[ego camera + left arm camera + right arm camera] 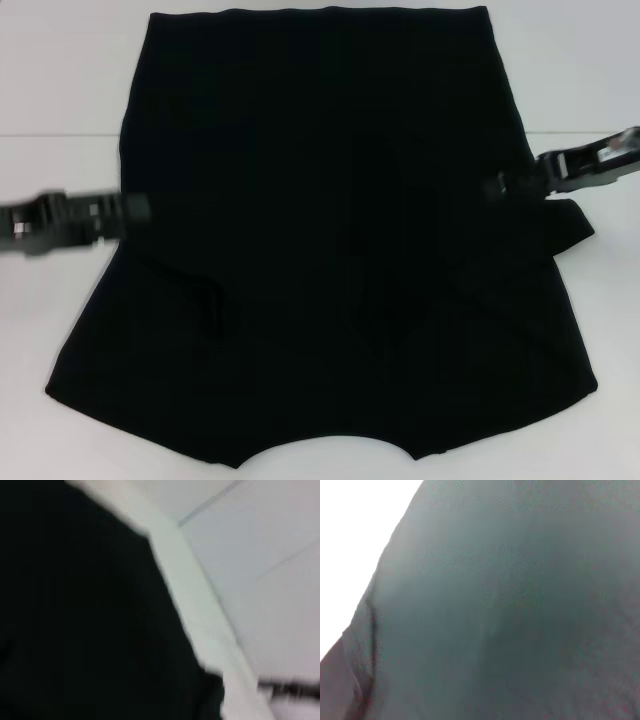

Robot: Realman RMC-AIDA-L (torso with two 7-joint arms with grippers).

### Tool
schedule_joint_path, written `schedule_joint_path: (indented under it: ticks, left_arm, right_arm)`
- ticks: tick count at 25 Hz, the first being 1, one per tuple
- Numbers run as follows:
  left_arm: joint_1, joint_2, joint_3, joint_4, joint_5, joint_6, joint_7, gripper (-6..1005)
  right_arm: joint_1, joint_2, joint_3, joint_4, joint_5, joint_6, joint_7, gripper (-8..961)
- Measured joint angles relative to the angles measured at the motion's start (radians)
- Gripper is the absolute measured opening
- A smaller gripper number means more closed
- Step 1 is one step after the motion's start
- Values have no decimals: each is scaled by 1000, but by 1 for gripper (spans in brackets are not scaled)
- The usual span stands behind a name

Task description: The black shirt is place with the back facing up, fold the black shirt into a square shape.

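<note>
Close view of the black shirt (510,610), dark cloth filling most of the picture, its curved edge against a white table (355,525)

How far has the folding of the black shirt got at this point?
Done: the plain black cloth T-shirt lies flat on the white table, with both sleeves apparently folded inward, though a bit of cloth still pokes out at its right edge. In hand: the left gripper and right gripper sit at opposite side edges of the shirt. Left: it is still long rather than square, so a lengthwise fold remains.
</note>
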Motion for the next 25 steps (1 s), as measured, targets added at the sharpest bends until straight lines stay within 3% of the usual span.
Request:
schedule_joint_path:
  ticks: [3,6,15,25]
  left_arm:
    - [2,3,0,32,142,87,-73,781]
    - [14,1,-2,62,245,93,-149,782]
    - [59,-18,-1,76,364,-53,-231,782]
    - [74,-30,9,58,377,-136,-237,779]
  right_arm:
    - [-24,-16,64,-16,42,-46,6,735]
    - [-45,-28,89,-17,70,-56,18,764]
    - [-78,-38,109,-8,80,-59,22,762]
    - [-84,-40,110,-7,80,-60,19,760]
